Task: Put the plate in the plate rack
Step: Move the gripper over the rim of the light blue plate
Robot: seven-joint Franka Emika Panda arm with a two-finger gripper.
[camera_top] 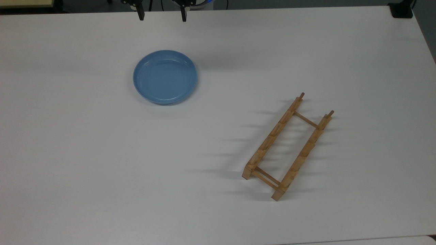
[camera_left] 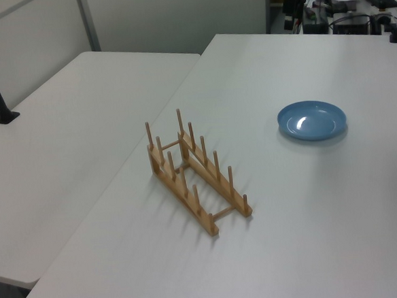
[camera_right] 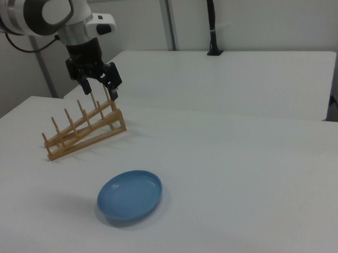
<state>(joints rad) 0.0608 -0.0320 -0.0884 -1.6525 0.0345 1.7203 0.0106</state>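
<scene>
The task had not begun. The light-blue plate (camera_top: pixel 165 77) lay flat on the white table (camera_top: pixel 85 163), rim up, well apart from the wooden plate rack (camera_top: pixel 286 147), which stood with no plate in it toward the top view's lower right. The gripper (camera_top: pixel 162 14) hung above the table's far edge, beyond the plate, its fingers spread wide and holding nothing; it appeared well above the surface. Approach, grasp, transfer and slotting between the pegs remained.
</scene>
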